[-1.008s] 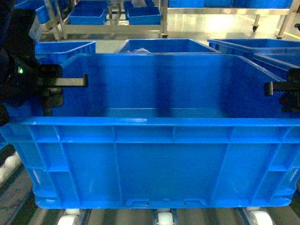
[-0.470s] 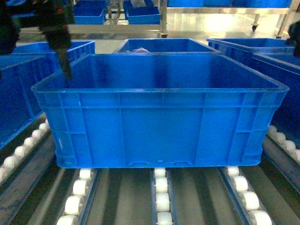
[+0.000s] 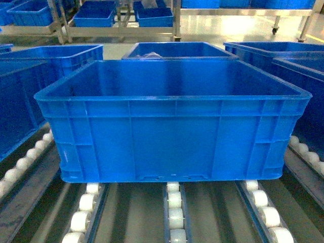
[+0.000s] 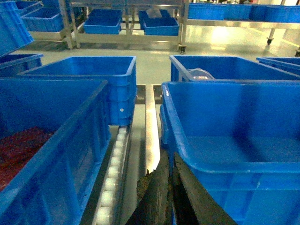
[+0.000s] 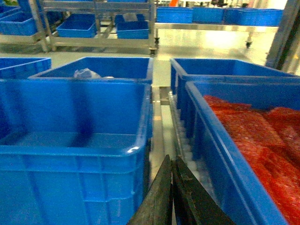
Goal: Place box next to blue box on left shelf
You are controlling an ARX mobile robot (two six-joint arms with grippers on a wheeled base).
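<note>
Resting on the left shelf [image 3: 174,212], the box [image 3: 172,136], no readable writing; both tools [image 4: 169,187] [image 5: 172,187] closed, empty.

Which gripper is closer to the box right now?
Left, narrowly. The left gripper is right at the near left corner of the box; the right gripper sits in the gap just off its right wall.

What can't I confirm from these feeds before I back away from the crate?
- Large bright-blue plastic crate: in the head view its front wall hides the floor inside.
- Left hand and right hand: absent from the head view; wrist views cut them off at the bottom edge.
- Silver-grey roller rack: rollers beneath the crate are covered.
- Pale object in the crate behind: too small to identify.
</note>
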